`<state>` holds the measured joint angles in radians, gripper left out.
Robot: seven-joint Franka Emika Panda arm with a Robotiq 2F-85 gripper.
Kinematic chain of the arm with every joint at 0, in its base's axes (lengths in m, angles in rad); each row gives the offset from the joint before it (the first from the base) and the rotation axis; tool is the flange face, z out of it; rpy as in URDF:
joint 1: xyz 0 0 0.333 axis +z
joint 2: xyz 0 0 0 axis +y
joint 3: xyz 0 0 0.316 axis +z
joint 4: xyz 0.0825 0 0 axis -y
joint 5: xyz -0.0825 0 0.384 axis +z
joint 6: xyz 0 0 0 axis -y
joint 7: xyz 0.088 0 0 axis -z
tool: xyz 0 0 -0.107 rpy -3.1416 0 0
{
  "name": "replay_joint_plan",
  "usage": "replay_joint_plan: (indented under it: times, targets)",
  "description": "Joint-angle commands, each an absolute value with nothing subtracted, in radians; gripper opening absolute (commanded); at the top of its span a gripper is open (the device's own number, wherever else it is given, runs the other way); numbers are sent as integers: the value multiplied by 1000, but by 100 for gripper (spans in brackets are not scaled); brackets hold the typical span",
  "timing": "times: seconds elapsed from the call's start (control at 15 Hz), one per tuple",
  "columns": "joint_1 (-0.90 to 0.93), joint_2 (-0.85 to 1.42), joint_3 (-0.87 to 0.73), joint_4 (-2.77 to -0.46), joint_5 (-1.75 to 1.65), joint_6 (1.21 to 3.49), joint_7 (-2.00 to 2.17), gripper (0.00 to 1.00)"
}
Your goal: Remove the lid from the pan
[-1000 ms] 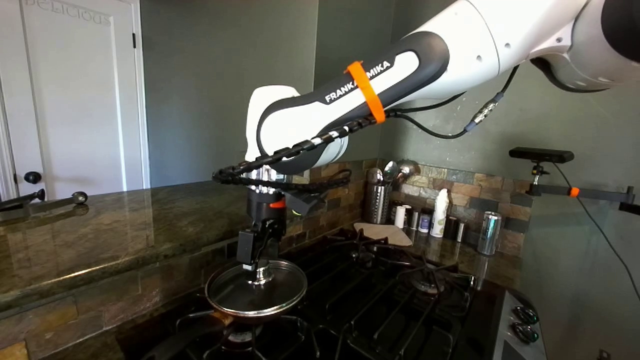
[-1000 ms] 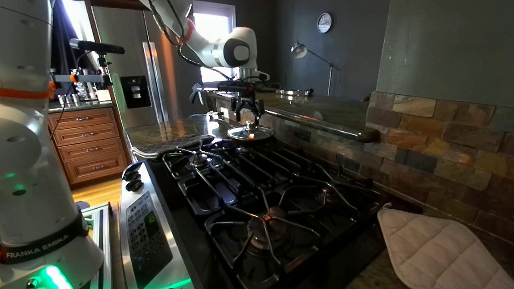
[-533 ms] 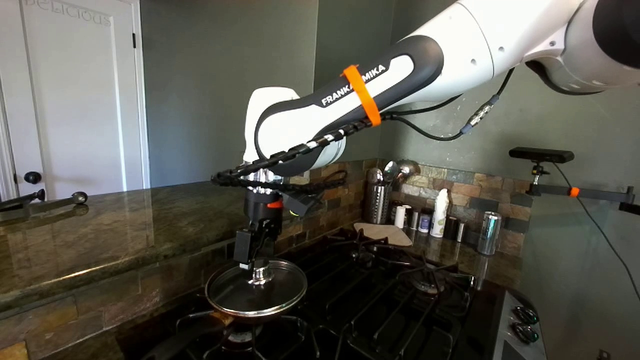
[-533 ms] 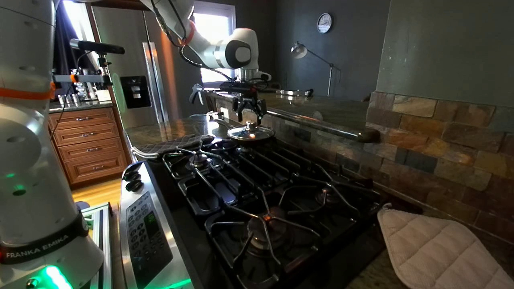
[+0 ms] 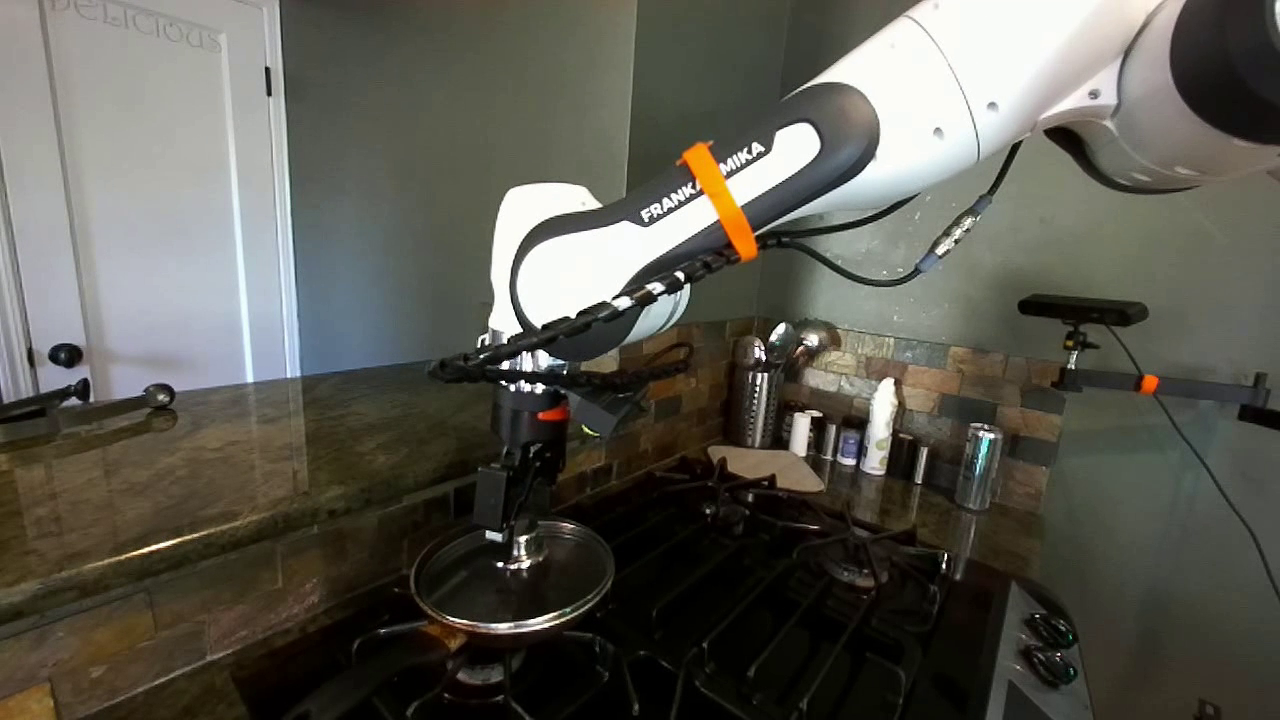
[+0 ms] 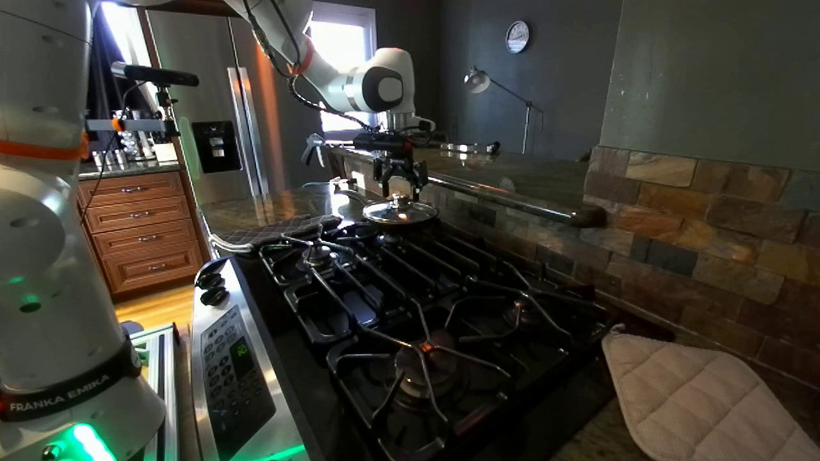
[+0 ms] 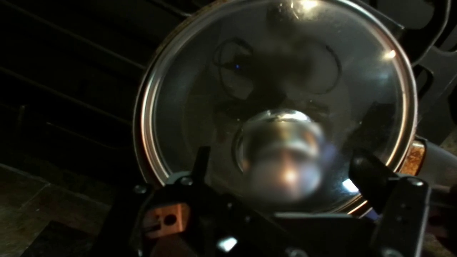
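The round glass lid (image 5: 490, 598) with its shiny metal rim sits flat on the pan (image 5: 535, 636). The lid also shows in the other views (image 6: 416, 214) (image 7: 200, 89). Its shiny knob (image 7: 284, 160) stands upright at the centre and looks blurred in the wrist view. The pan is mostly hidden under the lid; its dark handle (image 5: 375, 678) points toward the front left. My gripper (image 7: 282, 162) points down over the lid, open, with one finger on each side of the knob and gaps beside it. The gripper shows low at the knob in both exterior views (image 5: 510, 535) (image 6: 401, 191).
The pan rests on a black stove grate (image 5: 610, 665). A raised stone counter (image 5: 300, 470) runs close beside it. A dark quilted mat (image 6: 275, 232) lies past the stove. A pale pot holder (image 6: 711, 397), a steel canister (image 5: 978, 467) and bottles stand at the far end.
My open gripper has come down slightly toward the knob, with a small sideways shift. The lid and pan have not moved.
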<state>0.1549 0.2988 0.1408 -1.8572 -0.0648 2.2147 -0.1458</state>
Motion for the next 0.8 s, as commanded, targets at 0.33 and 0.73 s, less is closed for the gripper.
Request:
replay_joint_plan:
  times: [0.33, 0.73]
  targets:
    - [154, 331, 142, -1819, -74, 2216, -155, 41]
    - [157, 334, 143, -1811, -77, 2216, -150, 23]
